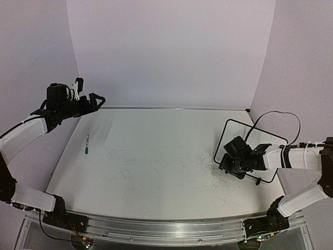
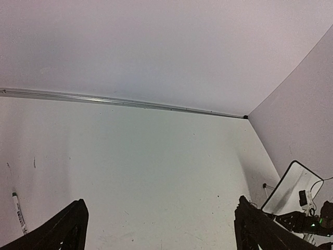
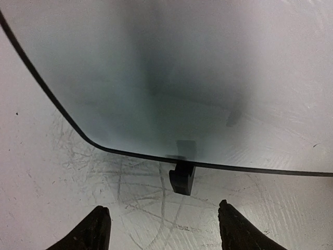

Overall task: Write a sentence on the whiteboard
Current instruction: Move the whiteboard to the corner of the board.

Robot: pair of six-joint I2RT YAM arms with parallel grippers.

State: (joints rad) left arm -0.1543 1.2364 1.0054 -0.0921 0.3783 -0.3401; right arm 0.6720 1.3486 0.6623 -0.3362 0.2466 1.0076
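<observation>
At the far left, the left gripper (image 1: pixel 96 100) hangs raised, jaws wide and empty. One marker (image 1: pixel 87 144) lies beneath on the table (image 1: pixel 156 156). One whiteboard (image 1: pixel 263 136) sits far right. The right gripper (image 3: pixel 164 229) is there too, fingers parted, holding nothing, facing one black foot (image 3: pixel 182 178).

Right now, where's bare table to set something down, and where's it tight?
Free: the wide middle of the table, bordered by the marker on the left, the whiteboard on the right and the back rail. Tight: the right side, where the right gripper hangs at the whiteboard's edge beside a cable; the far-left corner by the left gripper.
</observation>
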